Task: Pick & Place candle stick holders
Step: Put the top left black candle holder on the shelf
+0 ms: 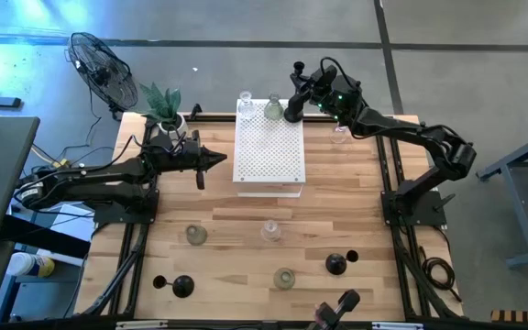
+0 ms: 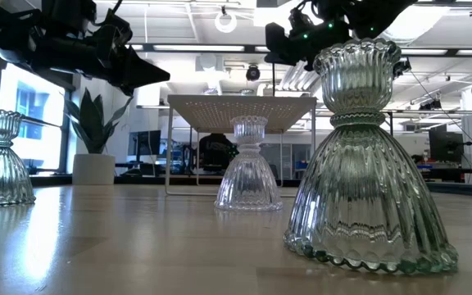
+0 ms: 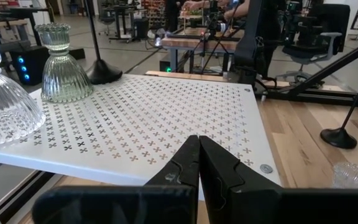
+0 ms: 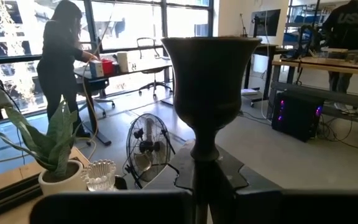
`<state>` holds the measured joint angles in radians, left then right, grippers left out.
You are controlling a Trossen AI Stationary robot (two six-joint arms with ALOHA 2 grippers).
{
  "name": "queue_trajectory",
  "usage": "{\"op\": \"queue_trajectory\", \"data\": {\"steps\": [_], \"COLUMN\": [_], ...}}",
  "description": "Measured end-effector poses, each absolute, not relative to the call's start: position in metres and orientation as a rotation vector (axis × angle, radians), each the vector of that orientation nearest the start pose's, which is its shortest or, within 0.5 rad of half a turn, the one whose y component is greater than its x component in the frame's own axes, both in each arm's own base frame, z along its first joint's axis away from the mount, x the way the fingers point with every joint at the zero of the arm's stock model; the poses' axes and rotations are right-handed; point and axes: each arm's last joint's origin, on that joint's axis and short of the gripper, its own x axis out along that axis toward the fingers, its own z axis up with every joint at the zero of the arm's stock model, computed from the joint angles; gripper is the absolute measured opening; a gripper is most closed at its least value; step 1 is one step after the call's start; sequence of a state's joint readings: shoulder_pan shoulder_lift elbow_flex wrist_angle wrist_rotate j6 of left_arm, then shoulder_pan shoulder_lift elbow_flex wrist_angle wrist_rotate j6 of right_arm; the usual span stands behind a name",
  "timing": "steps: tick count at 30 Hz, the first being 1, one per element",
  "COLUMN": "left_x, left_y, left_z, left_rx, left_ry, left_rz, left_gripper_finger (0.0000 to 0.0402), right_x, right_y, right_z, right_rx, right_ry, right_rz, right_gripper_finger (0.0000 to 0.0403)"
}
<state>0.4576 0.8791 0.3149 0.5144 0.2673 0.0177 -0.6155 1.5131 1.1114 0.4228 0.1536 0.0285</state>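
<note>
While right gripper clamps black holder, base hidden.

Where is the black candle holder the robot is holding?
In the high view, the right gripper holds the black candle holder at the white perforated box's far right corner, beside a greenish glass holder.

Black holder: upright, gripped at box's 1 o'clock corner.
Glass holders: upright, box's 12 o'clock edge.
Others: scattered toward table's 6 o'clock.
</note>
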Motion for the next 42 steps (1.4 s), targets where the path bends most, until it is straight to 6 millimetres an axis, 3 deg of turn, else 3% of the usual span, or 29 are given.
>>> {"op": "queue_trajectory", "data": {"steps": [25,42], "left_x": [0.1705,0.1705], "left_y": [0.0753,0.0754], "left_z": [0.2218,0.2218], "left_rx": [0.0,0.0], "left_ry": [0.048,0.048], "left_rz": [0.185,0.187], "left_gripper_finger": [0.0001,0.0001], "right_x": [0.2843,0.2839], "right_y": [-0.2044,-0.2066], "right_z": [0.3329,0.3306], "right_rx": [0.003,-0.013], "right_ry": [-0.074,-0.055], "right_rz": [-0.709,-0.76], "right_gripper_finger": [0.0005,0.001]}}
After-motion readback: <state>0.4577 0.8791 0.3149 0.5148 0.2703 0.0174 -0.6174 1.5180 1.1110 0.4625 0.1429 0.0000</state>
